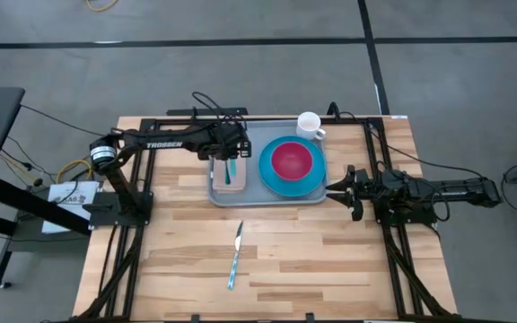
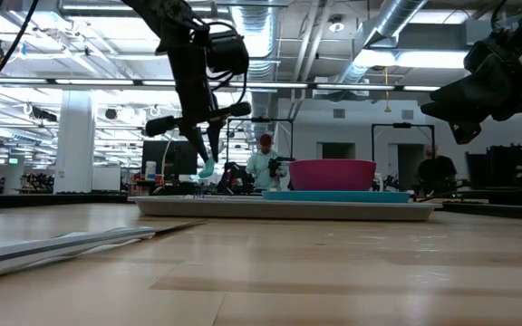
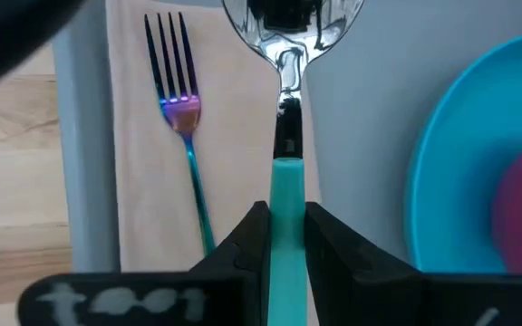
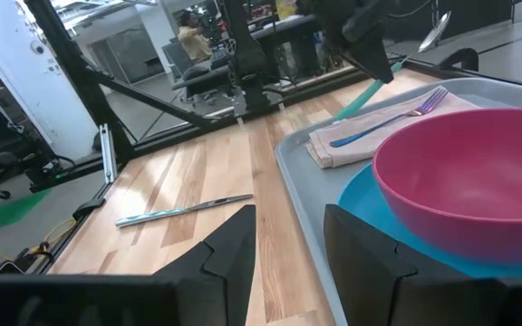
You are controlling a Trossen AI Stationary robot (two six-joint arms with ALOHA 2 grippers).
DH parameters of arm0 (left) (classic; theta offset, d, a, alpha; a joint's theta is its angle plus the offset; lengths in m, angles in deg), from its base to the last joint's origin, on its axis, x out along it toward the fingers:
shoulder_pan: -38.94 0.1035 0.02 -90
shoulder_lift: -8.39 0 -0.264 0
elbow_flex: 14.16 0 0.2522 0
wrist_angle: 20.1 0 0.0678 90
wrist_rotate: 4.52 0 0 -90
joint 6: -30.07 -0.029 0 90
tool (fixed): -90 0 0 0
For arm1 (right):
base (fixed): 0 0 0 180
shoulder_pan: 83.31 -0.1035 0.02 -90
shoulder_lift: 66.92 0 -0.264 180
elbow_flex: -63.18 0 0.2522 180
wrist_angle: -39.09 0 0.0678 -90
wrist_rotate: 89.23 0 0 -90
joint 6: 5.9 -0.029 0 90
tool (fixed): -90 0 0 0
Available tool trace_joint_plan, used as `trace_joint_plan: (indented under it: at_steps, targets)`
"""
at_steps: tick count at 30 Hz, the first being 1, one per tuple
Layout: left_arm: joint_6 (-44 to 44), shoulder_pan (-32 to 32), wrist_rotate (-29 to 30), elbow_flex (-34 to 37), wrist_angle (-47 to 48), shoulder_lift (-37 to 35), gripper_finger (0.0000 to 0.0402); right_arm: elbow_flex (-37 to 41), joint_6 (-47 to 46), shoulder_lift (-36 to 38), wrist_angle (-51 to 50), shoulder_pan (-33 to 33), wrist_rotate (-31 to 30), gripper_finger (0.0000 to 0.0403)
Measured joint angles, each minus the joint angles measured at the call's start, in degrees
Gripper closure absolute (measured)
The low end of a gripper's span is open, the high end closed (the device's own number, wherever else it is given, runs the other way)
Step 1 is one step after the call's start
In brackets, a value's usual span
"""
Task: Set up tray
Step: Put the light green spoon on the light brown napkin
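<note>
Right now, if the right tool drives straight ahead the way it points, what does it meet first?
Probably nothing close by: the open right tool points nearly level and would pass above the raised rim of the large flat grey-blue plastic tray; depth is uncertain.

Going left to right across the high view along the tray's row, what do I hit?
Left gripper shut on the teal-handled spoon over the napkin → pink bowl on the blue plate, all on the tray → right gripper, open, off the tray's right edge.

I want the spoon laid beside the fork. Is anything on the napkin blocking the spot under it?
Nothing visible does. The left gripper holds the spoon above the napkin; the fork lies to one side, and the strip next to it is bare.
</note>
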Motion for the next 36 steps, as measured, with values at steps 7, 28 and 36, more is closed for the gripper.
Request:
trace_joint_plan:
  at_steps: [7, 28, 36]
  targets:
    - [1.4, 0.0, -0.8, 3.4, -2.5, 0.0, 0.0372, 0.0, 0.0, 0.0, 0.0, 0.0, 0.0, 0.028]
    - [2.8, 0.7, -4.6, 7.8, -10.9, 4.7, 0.0372, 0.0, 0.0, 0.0, 0.0, 0.0, 0.0, 0.028]
    - [1.3, 0.9, -4.5, 7.7, -11.1, 7.2, 0.0372, 0.0, 0.0, 0.0, 0.0, 0.0, 0.0, 0.028]
